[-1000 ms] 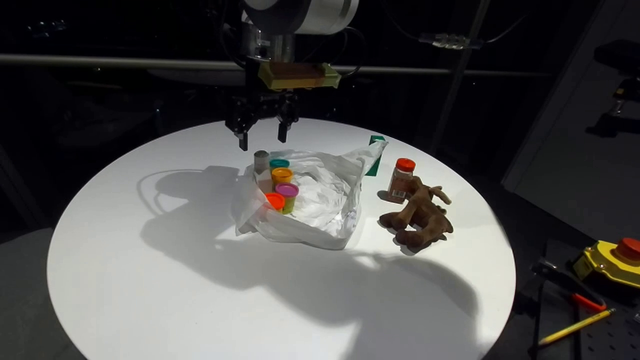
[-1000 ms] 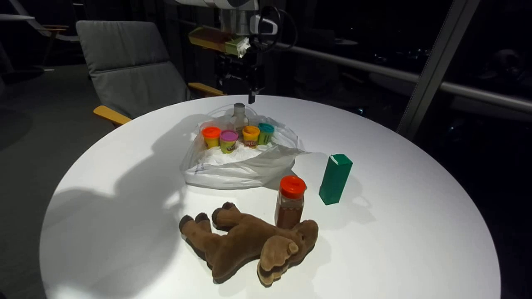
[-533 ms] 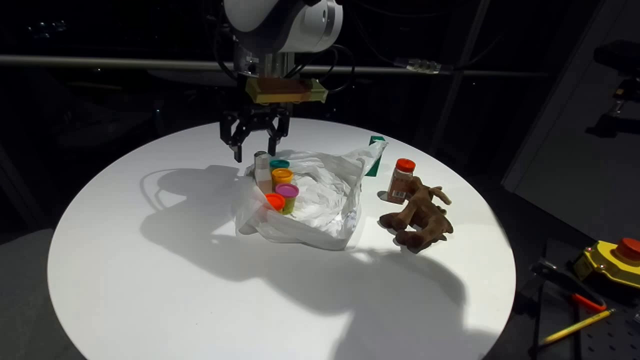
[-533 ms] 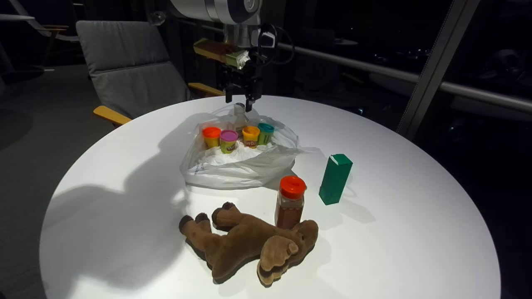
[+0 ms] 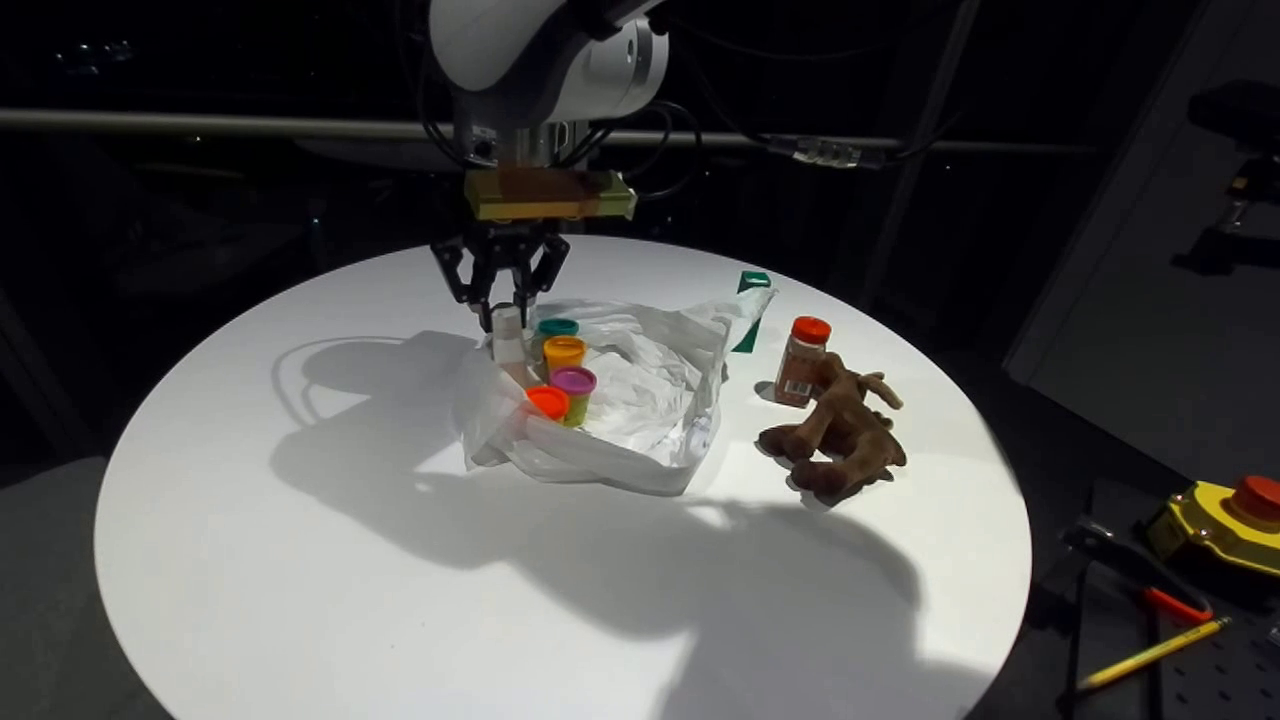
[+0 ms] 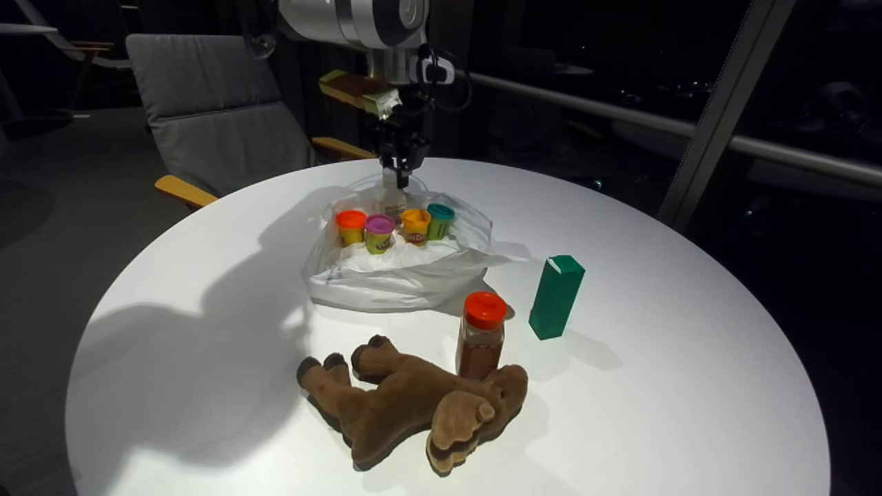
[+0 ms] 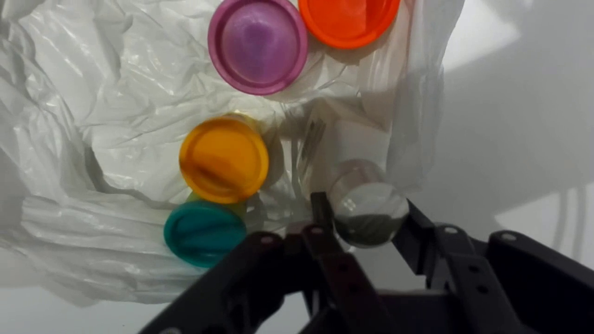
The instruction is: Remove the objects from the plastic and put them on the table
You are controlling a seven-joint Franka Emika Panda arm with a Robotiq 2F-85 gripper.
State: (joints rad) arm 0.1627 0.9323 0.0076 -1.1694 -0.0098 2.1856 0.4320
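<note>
In the wrist view the gripper pinches the bottle by its top; in both exterior views the bottle stands in the bag beside four tubs; grasping seems in hand; next, lift it straight out.

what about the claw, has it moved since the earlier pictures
Yes. In an exterior view, judged against the table, the claw has come down and a little toward the picture's left, to the bottle.
</note>
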